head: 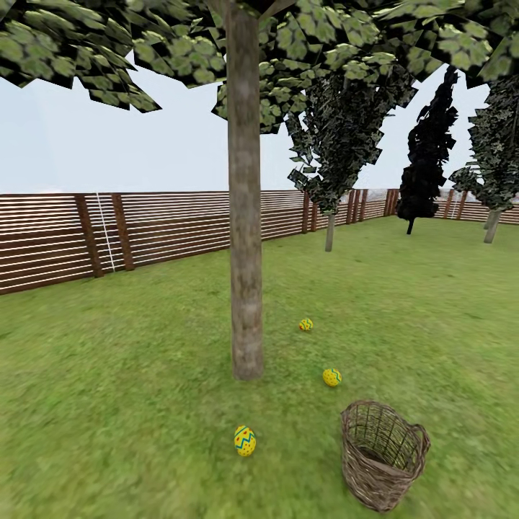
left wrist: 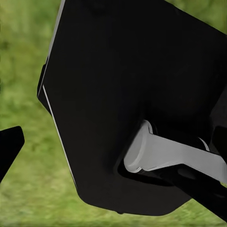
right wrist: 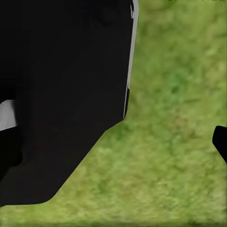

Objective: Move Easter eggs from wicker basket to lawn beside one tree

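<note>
Three spotted yellow eggs lie on grass around a grey-brown tree trunk (head: 245,216).
Eggs at five o'clock (head: 245,440), four (head: 332,377) and three (head: 306,324); woven wicker basket (head: 382,454) nearer; finger state cannot be told.

Three eggs (head: 244,440) (head: 331,377) (head: 306,324); one basket (head: 382,455); five trees (head: 245,216).

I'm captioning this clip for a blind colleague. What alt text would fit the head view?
Three yellow patterned Easter eggs lie on the lawn around the trunk of a broad-leafed tree, with the wicker basket standing upright nearby and no egg visible in it. A brown slatted fence and darker trees ring the garden behind.
</note>
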